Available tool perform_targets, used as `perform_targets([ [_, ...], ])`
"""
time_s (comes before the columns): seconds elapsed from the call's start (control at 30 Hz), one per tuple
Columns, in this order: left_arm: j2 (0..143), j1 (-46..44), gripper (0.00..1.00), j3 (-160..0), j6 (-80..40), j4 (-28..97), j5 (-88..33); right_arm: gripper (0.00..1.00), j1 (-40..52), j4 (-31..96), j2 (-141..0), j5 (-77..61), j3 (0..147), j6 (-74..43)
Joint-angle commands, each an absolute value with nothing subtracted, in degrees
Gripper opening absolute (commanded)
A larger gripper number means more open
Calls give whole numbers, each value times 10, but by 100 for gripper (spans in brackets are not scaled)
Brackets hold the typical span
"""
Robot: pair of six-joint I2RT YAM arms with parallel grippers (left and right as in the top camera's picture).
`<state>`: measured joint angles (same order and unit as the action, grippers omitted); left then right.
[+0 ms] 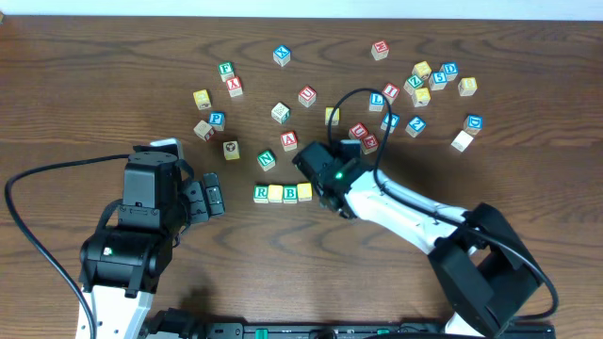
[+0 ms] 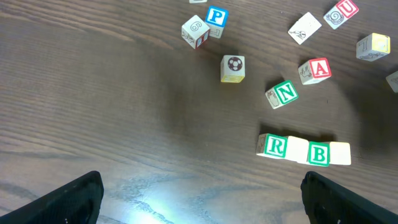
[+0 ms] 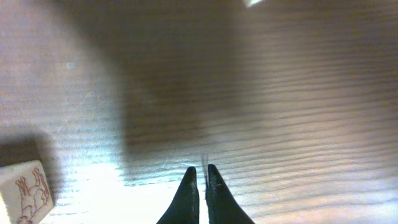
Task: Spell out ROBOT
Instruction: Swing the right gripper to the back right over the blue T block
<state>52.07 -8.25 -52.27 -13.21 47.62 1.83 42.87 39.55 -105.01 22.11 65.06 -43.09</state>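
Four blocks stand in one row (image 1: 283,193) on the surface (image 1: 113,85), touching side by side. They are the green R block (image 2: 274,146), a plain pale block (image 2: 297,150), the green B block (image 2: 319,154) and a second plain pale block (image 2: 339,154).

Just right of the row is the right gripper (image 3: 200,177). Its two fingers (image 3: 186,198) are pressed nearly together, with nothing between them. The left gripper (image 2: 202,199), left of the row, is spread wide and empty.

Behind the row, loose blocks (image 1: 307,95) lie scattered, perhaps twenty-seven; the crowded cluster (image 1: 424,89) at the right is hard to count. One green N block (image 2: 286,93) lies nearest to the row.
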Motion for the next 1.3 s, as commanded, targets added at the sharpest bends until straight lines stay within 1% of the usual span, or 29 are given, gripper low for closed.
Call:
perform_targets([
  [0.0, 521, -79, 100, -535, -125, 477, 21, 1, 419, 440, -1018, 243, 737, -432],
  [0.2, 521, -79, 100, -535, -125, 477, 21, 2, 403, 502, -1018, 258, 860, -411],
  [0.33, 521, -79, 100, -535, -125, 477, 21, 3, 369, 506, -1019, 258, 921, -411],
  [0.4, 521, -79, 100, -535, -125, 477, 21, 9, 346, 506, -1019, 252, 941, -411],
  [0.47, 521, -79, 100, -535, -125, 477, 21, 13, 317, 506, -1019, 236, 958, -408],
  [0.57, 521, -79, 100, -535, -125, 477, 21, 21, 270, 506, -1020, 201, 974, -393],
  [0.67, 521, -79, 100, -535, -125, 477, 21, 32, 221, 506, -1023, 162, 979, -378],
  [0.7, 521, -79, 100, -535, -125, 477, 21, 38, 210, 506, -1026, 152, 979, -376],
  [0.8, 521, -79, 100, -535, -125, 477, 21, 47, 179, 507, -1041, 128, 979, -364],
  [0.97, 521, -79, 100, -535, -125, 477, 21, 56, 159, 515, -1081, 112, 979, -353],
  [1.03, 521, -79, 100, -535, -125, 477, 21, 56, 159, 514, -1104, 104, 979, -350],
  [1.27, 521, -79, 100, -535, -125, 477, 21, 52, 172, 500, -1188, 85, 979, -360],
])
